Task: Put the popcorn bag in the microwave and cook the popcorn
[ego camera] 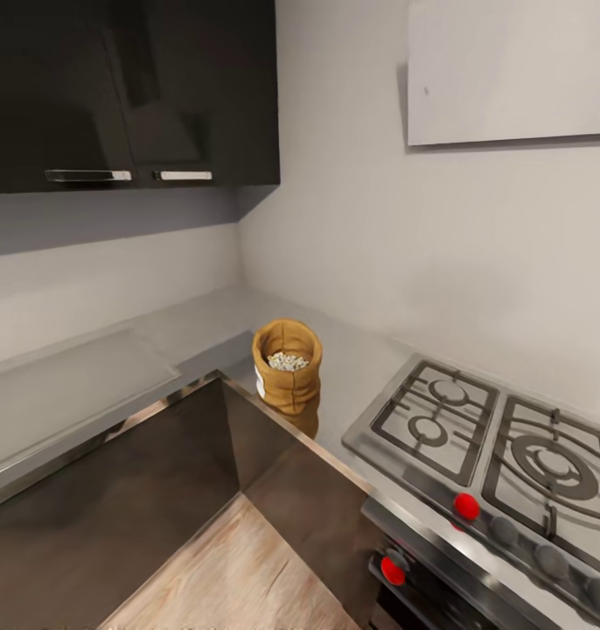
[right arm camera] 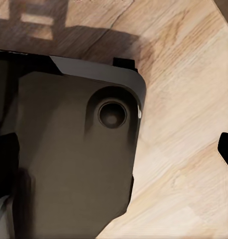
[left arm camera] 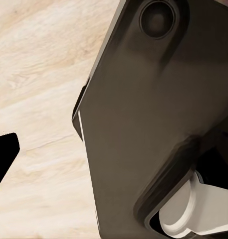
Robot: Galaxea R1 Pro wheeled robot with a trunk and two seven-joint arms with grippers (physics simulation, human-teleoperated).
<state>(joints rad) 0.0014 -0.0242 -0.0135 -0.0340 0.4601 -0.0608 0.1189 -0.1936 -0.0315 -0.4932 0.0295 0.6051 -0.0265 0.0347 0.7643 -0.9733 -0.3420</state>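
Here, your head camera looked down into a kitchen corner, and the popcorn bag point(ego camera: 287, 367) was the thing to steer by. It stood upright on the light grey countertop point(ego camera: 204, 328), close to the inner corner of the worktop's steel front edge, its rolled rim open and the pale popcorn point(ego camera: 288, 360) heaped just inside. A white label showed on the side of the sack. To the right of the bag, only a narrow gap from it, lay the steel gas hob point(ego camera: 497, 442), with red knobs point(ego camera: 465, 505) along its front. Behind and above the bag on the left hung dark glossy wall cabinets point(ego camera: 129, 92); below the bag the dark base cabinets point(ego camera: 160, 490) met over a wooden floor point(ego camera: 221, 577).

Your wrist cameras pointed at that same pale wooden floor, each with a dark part of the robot's own body point(left arm camera: 153, 124) across it. You could not tell from them whether either pair of jaws was released or clenched.
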